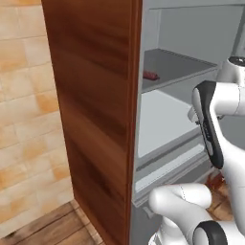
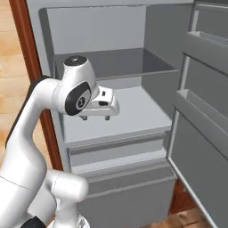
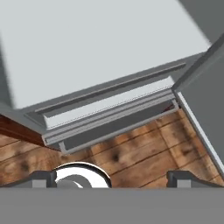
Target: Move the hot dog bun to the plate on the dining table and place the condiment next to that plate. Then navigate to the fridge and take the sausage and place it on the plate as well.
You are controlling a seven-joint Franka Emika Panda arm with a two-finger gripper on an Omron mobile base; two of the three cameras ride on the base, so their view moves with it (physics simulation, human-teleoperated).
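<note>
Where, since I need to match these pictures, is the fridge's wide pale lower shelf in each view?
Left base view: pale shelf, centre right, past the wood side panel.
Right base view: pale shelf, centre.
Hand view: pale shelf, upper half.
Shared landmark: the grey drawer front just below it.

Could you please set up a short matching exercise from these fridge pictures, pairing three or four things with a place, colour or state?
Things:
1. sausage
2. gripper
3. fridge side panel
4. fridge door shelves

Descriptions:
A. reddish-brown wood
B. grey, on the open door at the right
C. open, holding nothing
D. dark red, lying on the upper shelf

Pairs: 1-D, 2-C, 3-A, 4-B
</note>
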